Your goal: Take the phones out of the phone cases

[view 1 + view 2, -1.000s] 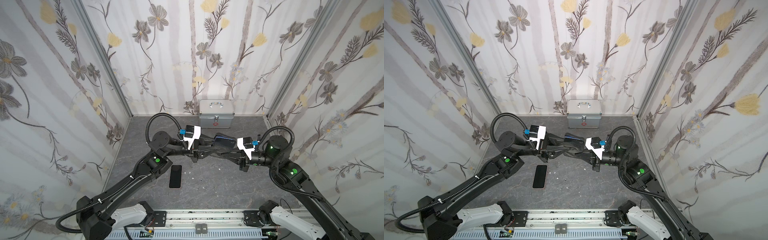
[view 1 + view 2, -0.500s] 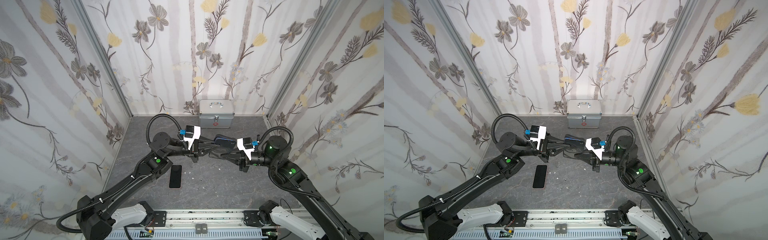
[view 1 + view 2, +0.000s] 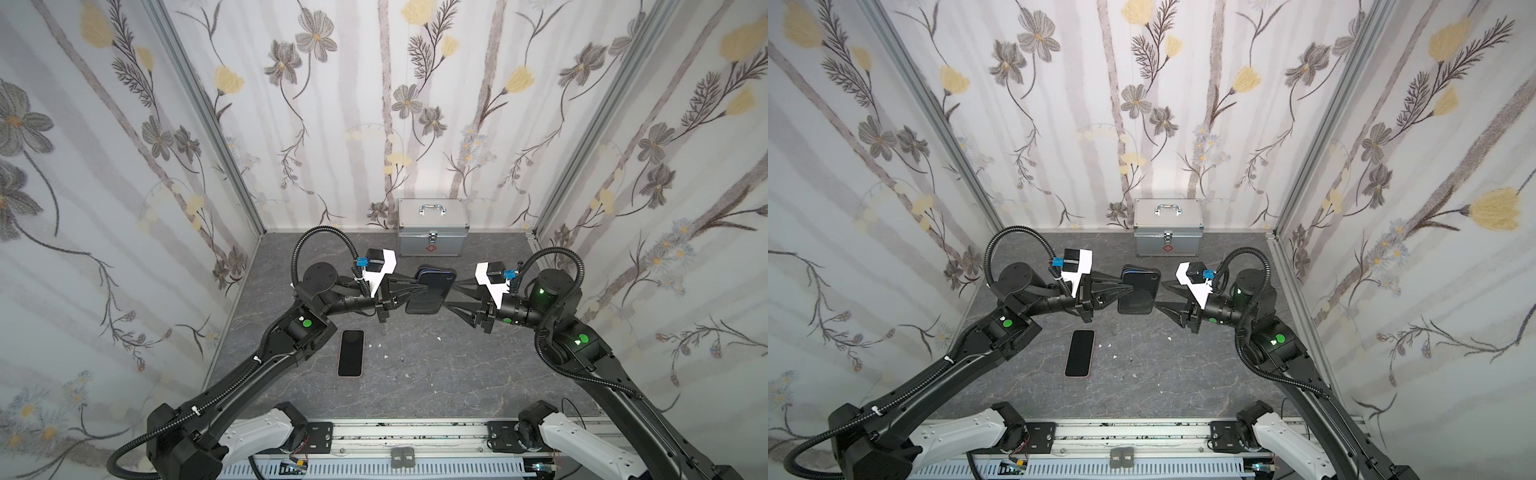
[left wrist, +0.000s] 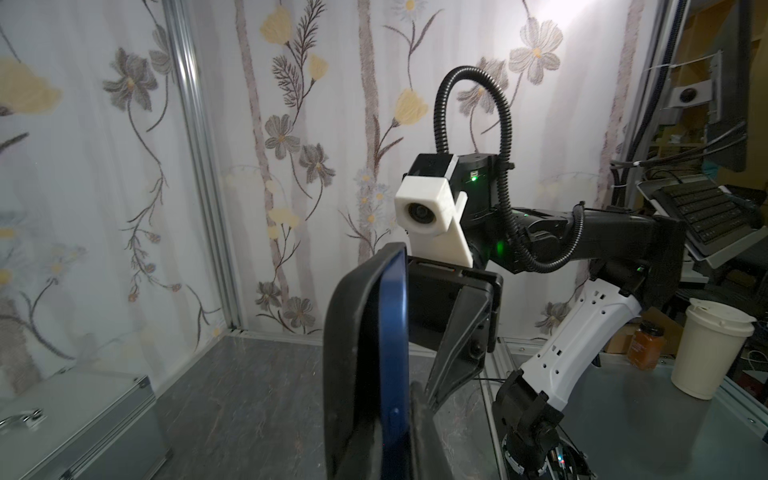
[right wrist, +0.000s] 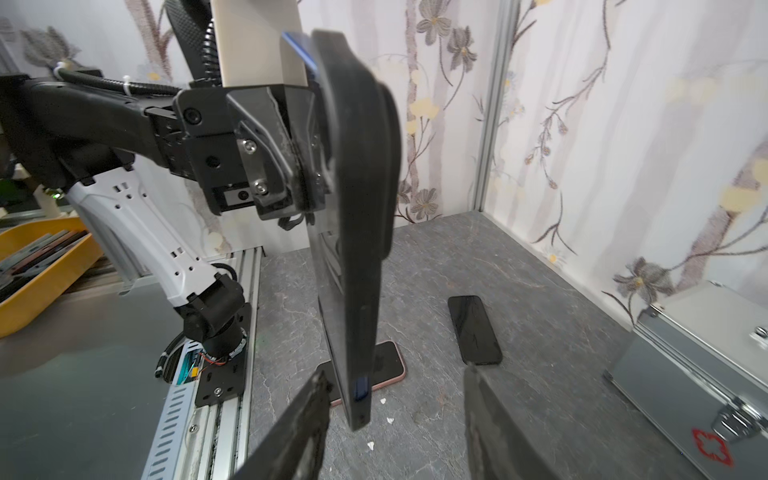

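Drop risk: left gripper (image 3: 409, 291) alone clamps the black phone case (image 3: 424, 302) at frame centre, right gripper (image 3: 452, 296) jaws apart, so the blue phone (image 3: 436, 277) could slip to the table (image 3: 415, 374).

From the right wrist camera, the phone case (image 5: 361, 187) hides most of the pink-edged phone (image 5: 390, 365) lying at its eight o'clock in both top views.

A robot lab cell: floral-curtained panels (image 3: 374, 104) in aluminium framing (image 3: 203, 112), arm bases (image 3: 257, 432) on a rail (image 3: 399, 437), keyboard (image 4: 702, 208) outside.

3 floral curtain walls (image 3: 374, 104) — grey stone-look floor (image 3: 436, 374) (aluminium corner posts (image 3: 210, 120)).
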